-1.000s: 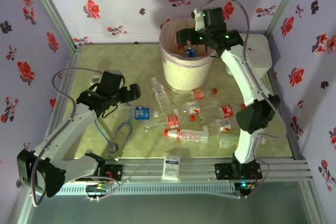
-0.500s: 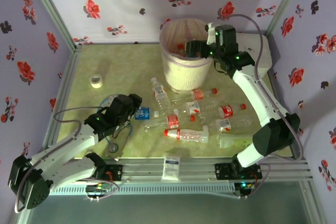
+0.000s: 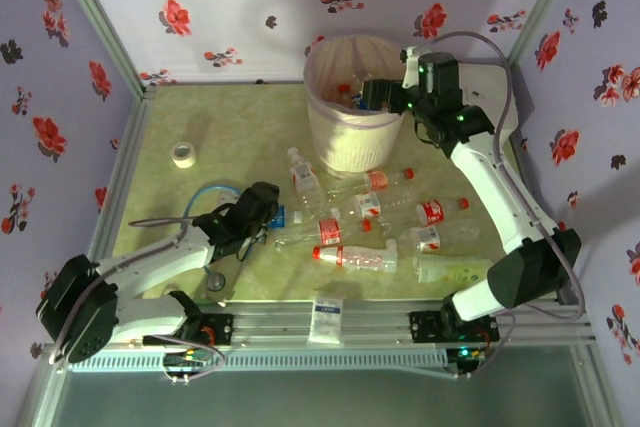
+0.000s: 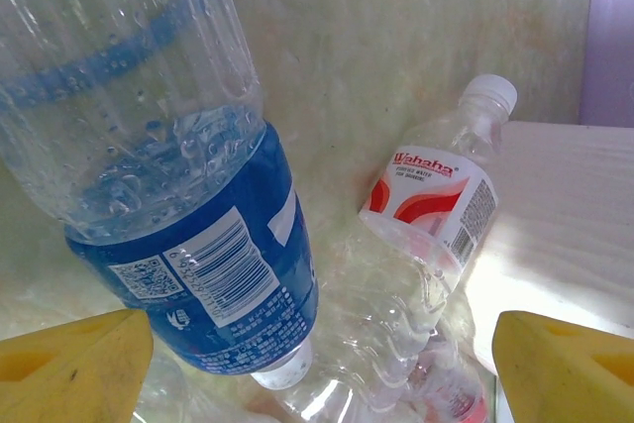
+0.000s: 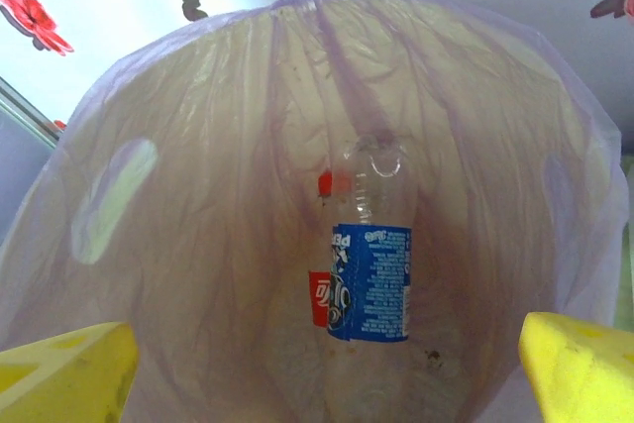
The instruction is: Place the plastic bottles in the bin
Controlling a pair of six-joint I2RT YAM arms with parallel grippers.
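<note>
Left gripper (image 4: pixel 317 364) is sitting low over the marbled greenish tabletop (image 3: pixel 220 117), right gripper (image 5: pixel 324 371) hovering over the round ribbed cream bin (image 3: pixel 345 142), both with jaws spread wide. Bin's crinkly pinkish liner (image 5: pixel 208 245) is holding a blue-labelled clear bottle (image 5: pixel 371 279). Red-labelled bottles (image 3: pixel 355 258) are lying scattered in front, and a ridged blue-labelled one (image 4: pixel 198 274) is sitting between the left fingers (image 4: pixel 69 369).

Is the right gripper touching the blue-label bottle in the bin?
Apart. Right wrist view: the blue-label bottle lies deep in the bin, with clear gaps to both fingers of the open right gripper.
</note>
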